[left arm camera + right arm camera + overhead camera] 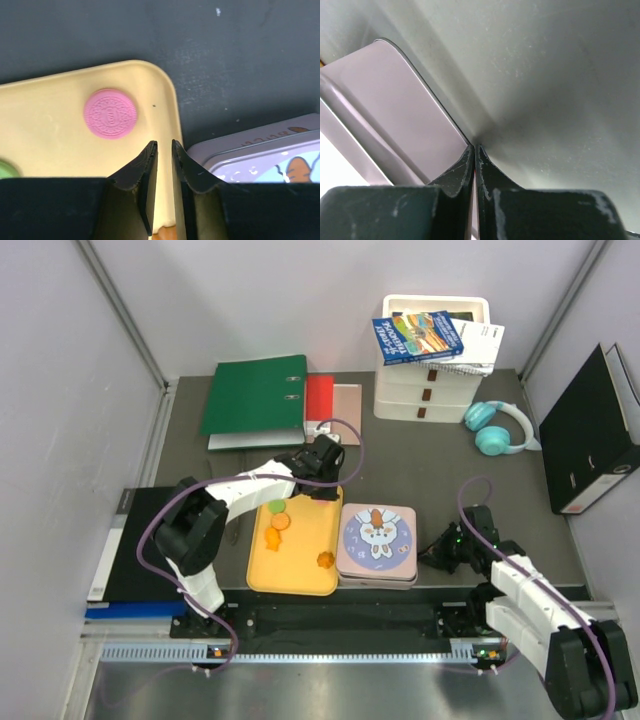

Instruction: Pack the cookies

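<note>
the pink cookie (110, 113) lies flat in the far right corner of the yellow tray (300, 580), close to the raised rim, and the left fingers (153, 155) hover just near of it, only a narrow slit apart with nothing between their tips. a sliver of orange shows deep in the gap, too small to say what it is. the green cookie (277, 506) and two orange cookies (281, 522) sit further left and nearer on the same tray, a third orange one straight nearer by its right edge. with so small a gap the fingers would likely land on the disc or shove it into the corner rather than straddle it. a thin flat cookie also gives little edge to pinch, so it may flip or skid. coming down this close to the rim could catch it and knock the tray against the tin (377, 543) just to its right. that tin has its lid on, so nothing can go in yet. the right fingers (474, 150) are pressed together, holding nothing, low over the counter (545, 75) at the tin's right side.
</note>
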`<action>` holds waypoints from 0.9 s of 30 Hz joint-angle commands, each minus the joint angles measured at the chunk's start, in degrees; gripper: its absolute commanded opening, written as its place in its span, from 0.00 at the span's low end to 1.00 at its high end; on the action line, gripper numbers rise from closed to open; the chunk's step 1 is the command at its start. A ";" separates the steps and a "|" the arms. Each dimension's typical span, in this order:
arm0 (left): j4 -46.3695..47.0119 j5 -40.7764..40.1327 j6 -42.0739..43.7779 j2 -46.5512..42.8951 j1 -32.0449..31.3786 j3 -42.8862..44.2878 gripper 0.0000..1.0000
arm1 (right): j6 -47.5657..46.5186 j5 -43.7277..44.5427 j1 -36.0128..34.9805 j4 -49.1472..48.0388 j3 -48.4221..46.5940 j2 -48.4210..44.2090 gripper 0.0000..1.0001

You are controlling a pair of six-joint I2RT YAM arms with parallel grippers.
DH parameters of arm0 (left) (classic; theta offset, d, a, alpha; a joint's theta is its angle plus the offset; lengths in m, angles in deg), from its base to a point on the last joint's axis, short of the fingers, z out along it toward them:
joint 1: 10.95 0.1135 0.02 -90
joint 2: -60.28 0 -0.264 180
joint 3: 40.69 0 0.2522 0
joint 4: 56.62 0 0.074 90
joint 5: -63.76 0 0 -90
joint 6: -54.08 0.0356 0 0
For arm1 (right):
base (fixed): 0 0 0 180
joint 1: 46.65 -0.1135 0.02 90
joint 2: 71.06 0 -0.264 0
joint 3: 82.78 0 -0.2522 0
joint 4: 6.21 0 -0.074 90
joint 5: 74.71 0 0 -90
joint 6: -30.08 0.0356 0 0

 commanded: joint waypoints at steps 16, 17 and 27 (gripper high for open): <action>10.67 13.80 -8.54 -2.50 3.04 -8.69 0.03 | 0.57 -1.47 0.28 -2.72 1.46 -0.20 0.00; 11.11 13.98 -8.90 -2.77 3.30 -9.22 0.02 | 0.57 -1.56 0.19 -2.63 1.54 -0.37 0.00; 23.33 19.87 -18.21 -9.45 8.66 -19.68 0.00 | 1.01 -1.74 0.19 -2.02 1.81 -1.78 0.00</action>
